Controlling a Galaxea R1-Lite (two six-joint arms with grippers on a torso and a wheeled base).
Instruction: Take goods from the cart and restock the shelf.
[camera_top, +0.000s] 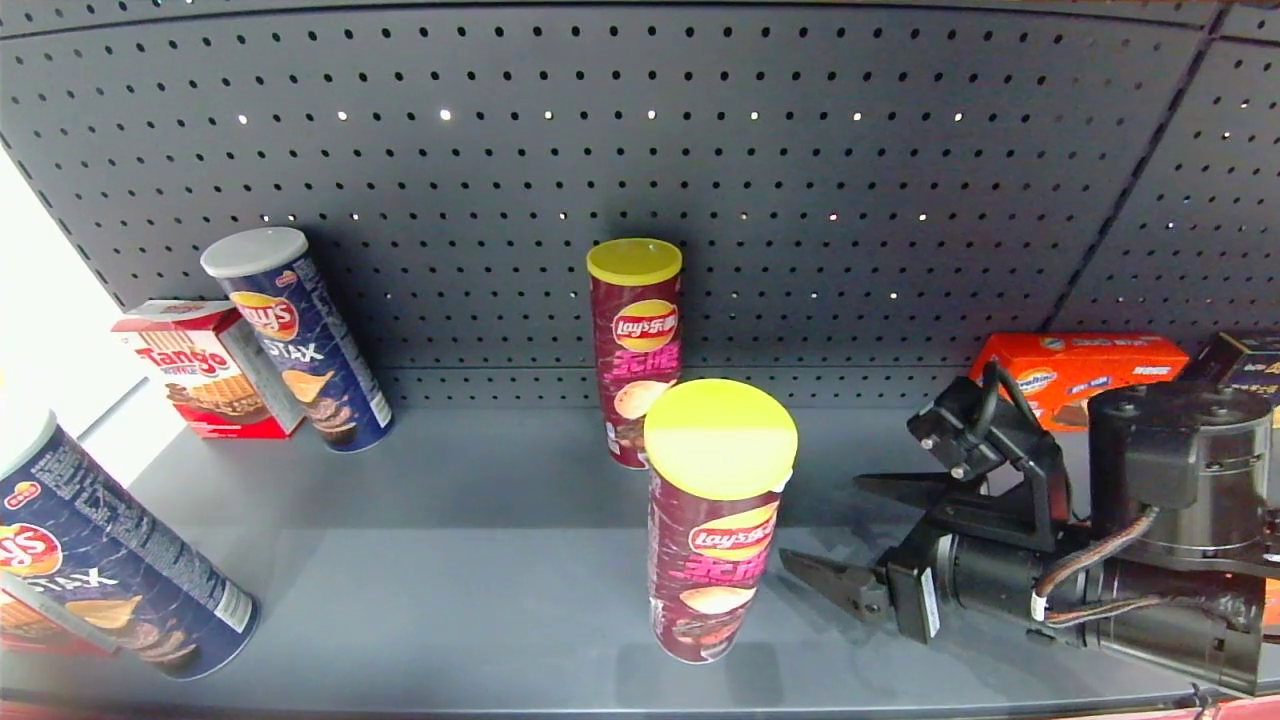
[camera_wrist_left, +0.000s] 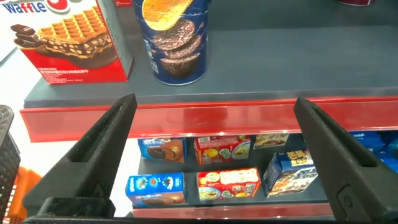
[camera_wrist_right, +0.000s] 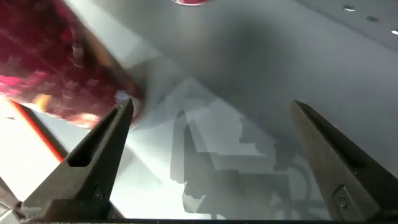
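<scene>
Maroon can (camera_top: 712, 545) stands near shelf edge (camera_top: 450, 695), right gripper (camera_top: 822, 520) spread beside.

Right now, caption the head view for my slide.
Open right gripper poised beside the front maroon chip can standing on the grey shelf.

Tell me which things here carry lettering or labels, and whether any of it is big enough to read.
Front maroon can: large logo lettering, readable; fine print too small.
Rear maroon can: same logo, readable.
Rear blue can: logo and big word, readable.
Red box: large title, readable.
Orange box: too small.
Lower-shelf boxes: blurred.
Brand wording is not quoted here.
</scene>
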